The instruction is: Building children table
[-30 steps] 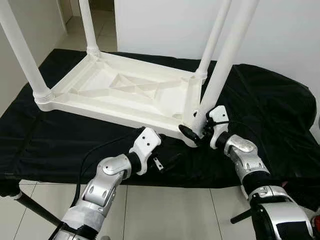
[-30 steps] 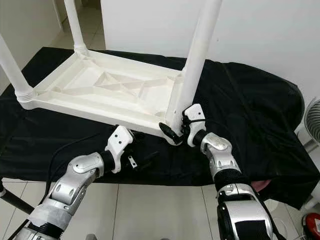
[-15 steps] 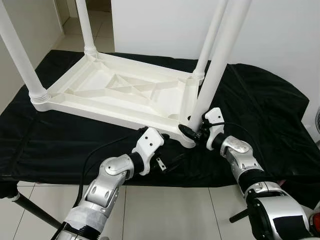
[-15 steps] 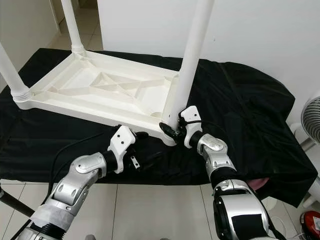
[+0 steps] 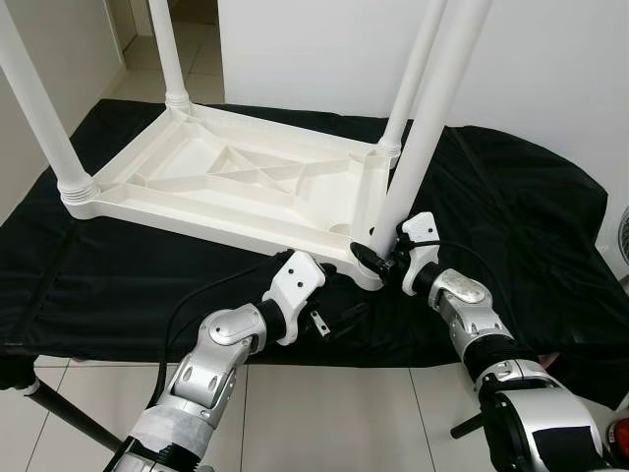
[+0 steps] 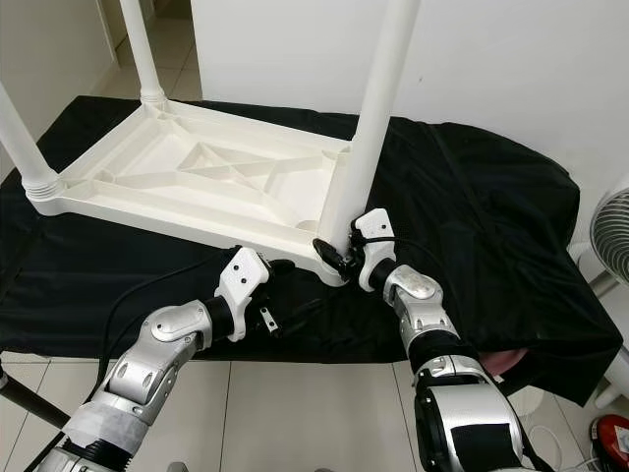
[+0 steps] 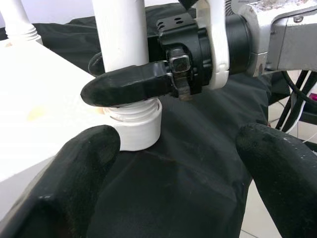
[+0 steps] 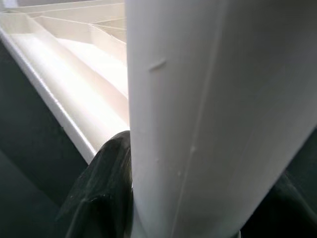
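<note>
**Right gripper kept its clamp on the last leg**

The right gripper (image 5: 376, 258) stayed closed around the leg (image 5: 429, 110) just above its socket at the near right corner of the upturned table (image 5: 236, 182), which lay on the black cloth (image 5: 511, 206). Over the last second the left gripper (image 5: 332, 307) crept closer to that corner, fingers (image 7: 74, 183) spread wide and empty. The leg leaned less, so seating appeared nearly done, by my judgement.

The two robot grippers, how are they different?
The right gripper clamps the near table leg just above its socket; the left gripper is open, holding nothing. The right touches the leg; the left hovers over the black cloth. Both have black fingers.
</note>
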Motion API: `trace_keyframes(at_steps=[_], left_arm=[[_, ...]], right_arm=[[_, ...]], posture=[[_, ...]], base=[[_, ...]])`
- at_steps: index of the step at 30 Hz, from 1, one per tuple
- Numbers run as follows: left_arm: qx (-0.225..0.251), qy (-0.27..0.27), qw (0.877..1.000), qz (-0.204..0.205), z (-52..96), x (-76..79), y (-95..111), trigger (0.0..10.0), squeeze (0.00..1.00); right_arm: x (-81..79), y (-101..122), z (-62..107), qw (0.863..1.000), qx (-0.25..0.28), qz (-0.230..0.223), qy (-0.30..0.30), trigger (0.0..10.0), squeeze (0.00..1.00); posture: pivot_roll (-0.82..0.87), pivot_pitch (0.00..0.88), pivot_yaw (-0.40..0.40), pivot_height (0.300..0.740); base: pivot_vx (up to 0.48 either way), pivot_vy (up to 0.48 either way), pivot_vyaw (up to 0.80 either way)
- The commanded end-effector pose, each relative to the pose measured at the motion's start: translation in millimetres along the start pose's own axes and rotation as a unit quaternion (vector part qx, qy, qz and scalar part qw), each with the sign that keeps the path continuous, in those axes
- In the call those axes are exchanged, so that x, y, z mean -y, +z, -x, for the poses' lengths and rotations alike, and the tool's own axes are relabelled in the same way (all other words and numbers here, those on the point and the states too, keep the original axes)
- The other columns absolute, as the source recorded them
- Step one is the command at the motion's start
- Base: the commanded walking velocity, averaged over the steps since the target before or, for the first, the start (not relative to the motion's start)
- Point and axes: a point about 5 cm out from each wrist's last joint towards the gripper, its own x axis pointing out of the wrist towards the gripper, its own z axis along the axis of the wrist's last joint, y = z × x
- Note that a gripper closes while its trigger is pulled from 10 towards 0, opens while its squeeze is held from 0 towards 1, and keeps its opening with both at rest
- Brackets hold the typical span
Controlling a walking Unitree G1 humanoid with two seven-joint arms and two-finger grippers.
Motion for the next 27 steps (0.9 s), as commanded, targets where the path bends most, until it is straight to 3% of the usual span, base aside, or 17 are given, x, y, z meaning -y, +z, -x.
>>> trace_keyframes(at_steps=[1,4,7,8,10,12,13,15,18,24,25,26,27], left_arm=[[-0.002,0.018,1.000,0.002,-1.7,-0.3,0.6,10.0,0.00],[-0.001,0.018,1.000,0.002,-2.2,-0.1,0.9,10.0,0.00],[-0.001,0.014,1.000,0.005,-2.8,2.5,-0.1,10.0,0.00],[-0.001,0.014,1.000,0.005,-2.8,2.5,-0.1,10.0,0.00],[-0.002,0.013,1.000,0.005,-2.5,2.8,-0.2,10.0,0.00],[-0.002,0.013,1.000,0.005,-2.5,2.8,-0.2,10.0,0.00],[-0.002,0.013,1.000,0.006,-2.4,2.7,-0.2,10.0,0.00],[-0.002,0.013,1.000,0.006,-2.4,2.7,-0.2,10.0,0.00],[-0.002,0.012,1.000,0.005,-2.6,2.5,0.0,10.0,0.00],[-0.001,0.013,1.000,0.006,-2.9,3.1,0.6,10.0,0.00],[-0.001,0.013,1.000,0.007,-2.6,3.3,0.4,10.0,0.00],[-0.001,0.013,1.000,0.007,-2.6,3.3,0.4,10.0,0.00],[-0.001,0.014,1.000,0.007,-2.1,3.1,0.3,10.0,0.00]], right_arm=[[1.0,-8.1,1.9,0.999,-0.017,-0.018,-0.043,10.0,0.00],[2.3,-8.9,1.0,0.996,-0.019,-0.034,-0.081,10.0,0.00],[-3.0,-15.2,0.9,0.979,-0.021,-0.074,-0.191,10.0,0.00],[-3.0,-15.2,0.9,0.979,-0.021,-0.074,-0.191,10.0,0.00],[-11.4,-18.2,2.2,0.965,-0.018,-0.075,-0.251,10.0,0.00],[-11.4,-18.2,2.2,0.965,-0.018,-0.075,-0.251,10.0,0.00],[-21.7,-21.0,2.9,0.952,-0.021,-0.070,-0.296,10.0,0.00],[-21.7,-21.0,2.9,0.952,-0.021,-0.070,-0.296,10.0,0.00],[-38.4,-24.2,-0.5,0.935,-0.024,-0.094,-0.342,10.0,0.00],[-35.5,-18.1,-0.2,0.931,-0.017,-0.090,-0.354,10.0,0.00],[-33.0,-15.0,0.7,0.932,-0.009,-0.084,-0.354,10.0,0.90],[-33.0,-15.0,0.7,0.932,-0.009,-0.084,-0.354,10.0,0.90],[-31.0,-13.0,1.8,0.931,-0.002,-0.080,-0.355,10.0,1.00]], posture=[[-0.03,0.000,-0.056,0.740],[-0.03,0.000,-0.055,0.740],[-0.03,0.000,-0.056,0.740],[-0.03,0.000,-0.056,0.740],[-0.03,0.000,-0.056,0.740],[-0.03,0.000,-0.056,0.740],[-0.03,0.000,-0.056,0.740],[-0.03,0.000,-0.056,0.740],[-0.03,0.000,-0.057,0.740],[-0.03,0.000,-0.057,0.740],[-0.02,0.000,-0.062,0.740],[-0.02,0.000,-0.062,0.740],[-0.02,0.000,-0.062,0.740]], base=[[0.000,0.000,0.00],[0.000,0.000,0.00],[0.000,0.000,0.00],[0.000,0.000,0.00],[0.000,0.000,0.00],[0.000,0.000,0.00],[0.000,0.000,0.00],[0.000,0.000,0.00],[0.000,0.000,0.00],[0.000,0.000,0.00],[0.000,0.000,0.00],[0.000,0.000,0.00],[0.000,0.000,0.00]])
